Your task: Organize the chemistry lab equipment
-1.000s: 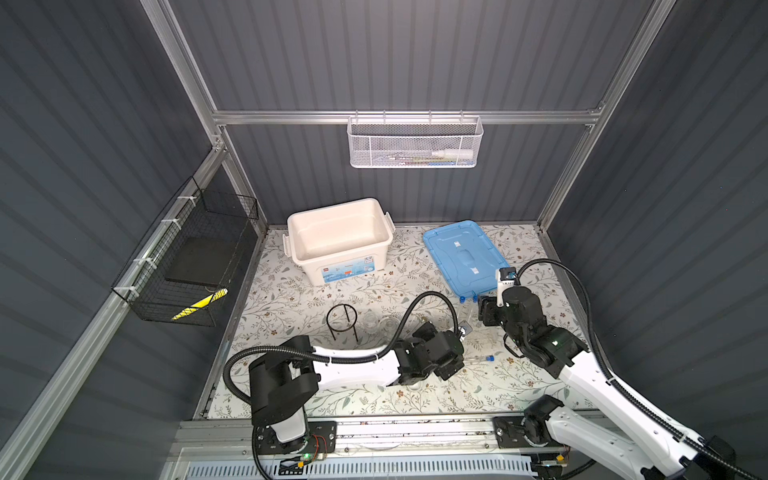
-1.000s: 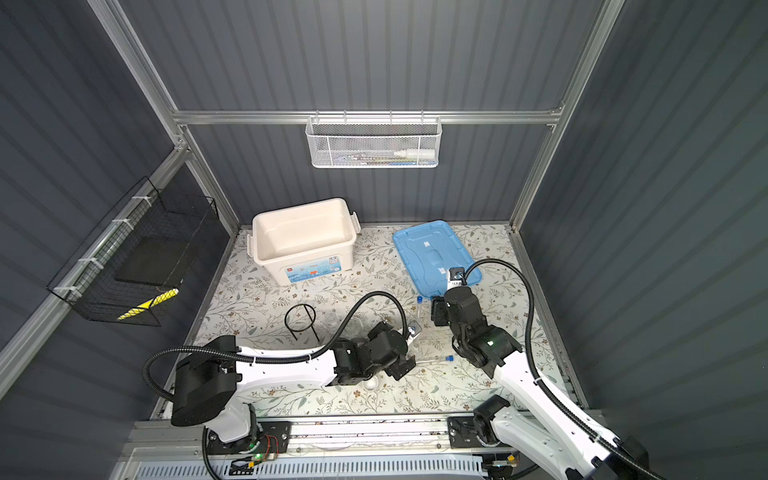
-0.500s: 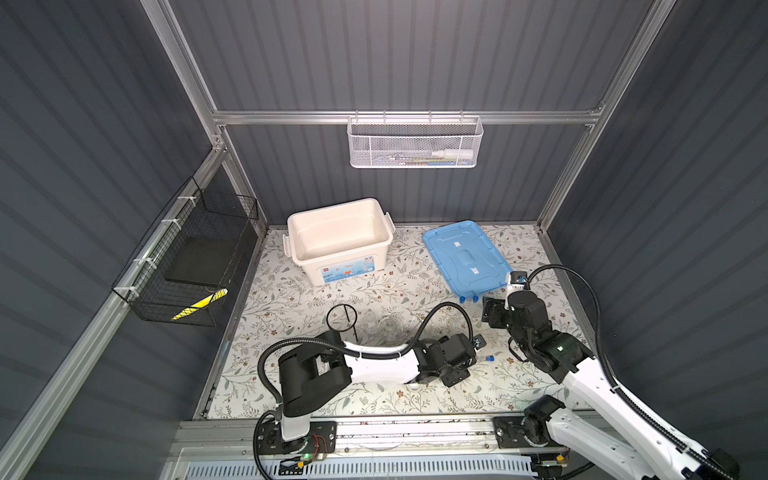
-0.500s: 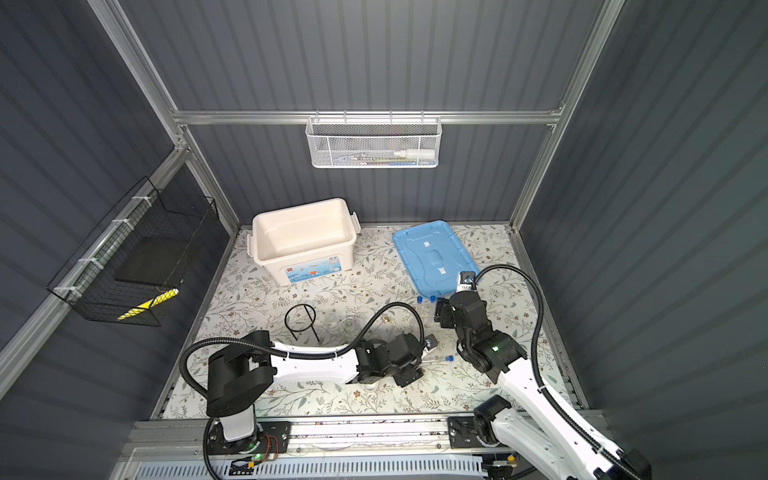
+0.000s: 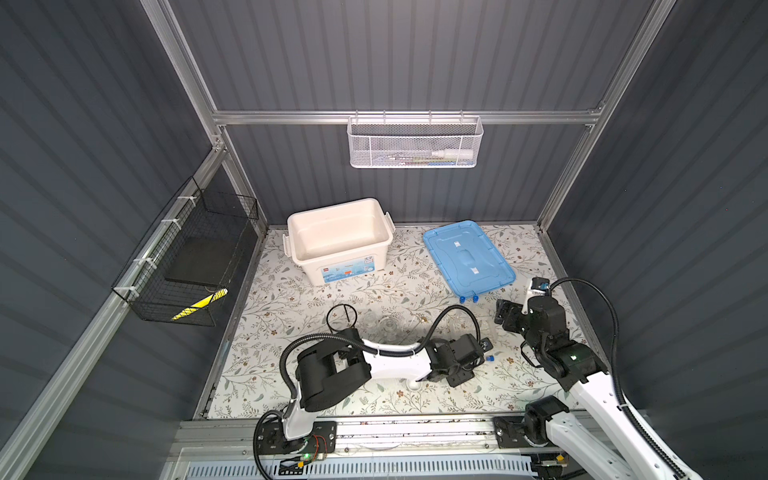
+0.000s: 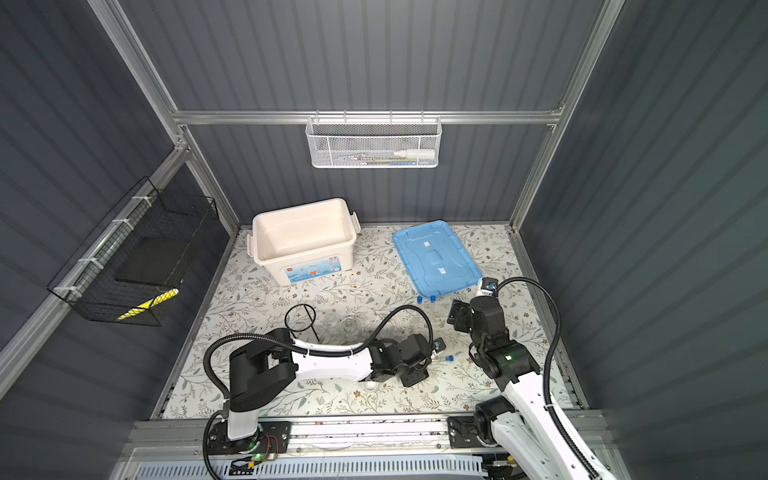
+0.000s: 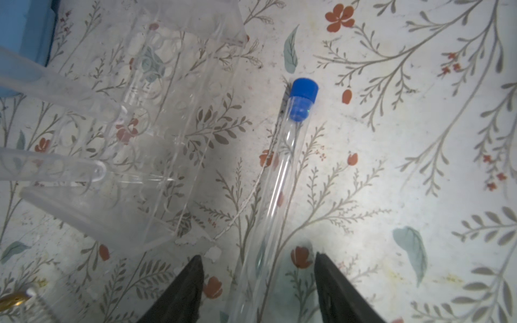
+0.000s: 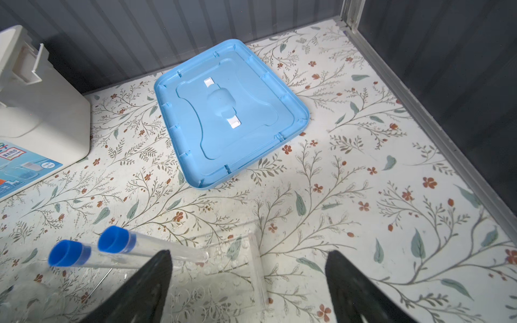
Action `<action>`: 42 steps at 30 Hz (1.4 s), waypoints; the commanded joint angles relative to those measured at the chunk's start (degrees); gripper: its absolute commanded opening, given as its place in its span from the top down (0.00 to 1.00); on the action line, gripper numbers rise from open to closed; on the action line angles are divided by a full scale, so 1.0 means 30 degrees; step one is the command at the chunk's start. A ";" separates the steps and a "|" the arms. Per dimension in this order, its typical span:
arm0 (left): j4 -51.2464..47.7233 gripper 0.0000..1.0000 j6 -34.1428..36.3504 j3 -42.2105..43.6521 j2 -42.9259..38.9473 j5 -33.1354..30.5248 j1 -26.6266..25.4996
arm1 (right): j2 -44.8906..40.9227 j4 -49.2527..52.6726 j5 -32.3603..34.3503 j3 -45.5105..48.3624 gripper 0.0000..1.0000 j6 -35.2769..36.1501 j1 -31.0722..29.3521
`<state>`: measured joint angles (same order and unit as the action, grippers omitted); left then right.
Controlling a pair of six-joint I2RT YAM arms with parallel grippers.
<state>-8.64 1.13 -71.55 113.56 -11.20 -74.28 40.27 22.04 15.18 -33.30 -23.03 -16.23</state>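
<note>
A blue-capped test tube [image 7: 282,173] lies flat on the floral mat. My left gripper [image 7: 256,256] is open and straddles its lower end, with a gap on each side; in both top views it [image 5: 478,352] [image 6: 436,349] sits low at mid-right. The clear tube rack [image 8: 237,279] [image 7: 156,139] lies beside it with two more blue-capped tubes [image 8: 92,250] sticking out. My right gripper [image 8: 249,251] [image 5: 505,313] hangs open over the rack's end, holding nothing. The black wire tripod [image 5: 341,318], the small glassware [image 5: 388,324] and a white dish [image 5: 413,384] stay left of them.
An open white storage box [image 5: 345,262] stands at the back, its blue lid [image 5: 467,257] upturned to its right. A white mesh basket [image 5: 415,143] hangs on the rear wall and a black one [image 5: 187,257] on the left wall. The right wall frame runs close to my right arm.
My left arm stretched right and brought its gripper down over the lying tube, its jaws narrowing. My right gripper drew back to the right and opened wider.
</note>
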 commanded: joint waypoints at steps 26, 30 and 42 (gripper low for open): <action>-0.2568 0.71 -0.0313 -0.0644 0.1388 0.2267 -0.0069 | -0.0050 0.0183 -0.3541 0.0527 0.13 -0.1768 0.2040; -0.2633 0.76 -0.0295 -0.0434 0.1456 0.2408 -0.0061 | -0.0223 0.0174 -0.3579 0.0521 0.13 -0.1845 0.2088; -0.2186 0.83 -0.0199 -0.0292 0.1219 0.2181 -0.0069 | -0.0343 0.0429 -0.3961 0.0249 0.15 -0.2281 0.2201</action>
<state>-11.00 0.27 -74.30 115.96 -4.89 -74.28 39.72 22.57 4.19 -32.14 -28.64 -9.78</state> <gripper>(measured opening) 0.180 0.848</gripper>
